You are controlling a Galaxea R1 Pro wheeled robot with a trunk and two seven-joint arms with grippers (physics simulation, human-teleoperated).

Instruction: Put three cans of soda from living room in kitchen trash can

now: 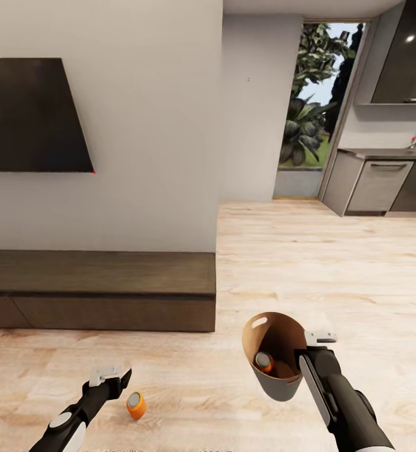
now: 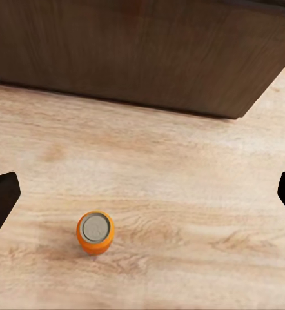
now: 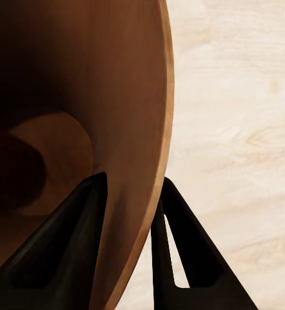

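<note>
Orange against the pale plank floor (image 1: 283,263), one soda can (image 1: 136,405) stands upright just beside the left gripper (image 1: 110,375), on the side toward the bin. In the left wrist view the same can (image 2: 95,232) shows its flat grey top end-on, so its long axis runs straight up from the floor, and it sits between the two dark fingertips (image 2: 0,197) but off toward one of them and short of their line. Those jaws are spread wide and hold nothing.

Over by the bin (image 1: 277,358), the right gripper (image 1: 310,346) pinches the rim: in the right wrist view one finger (image 3: 58,252) lies inside the brown wall (image 3: 117,97) and the other outside, the jaws closed on it, the bin tilted and carried clear of the floor. A second can (image 1: 264,361) lies on its side within.

The left arm is plainly the nearer to the standing can. My reading is that a short reach forward and down, recentred slightly, would set the jaws astride its body. The low wooden cabinet (image 1: 98,289) stands well beyond it.
</note>
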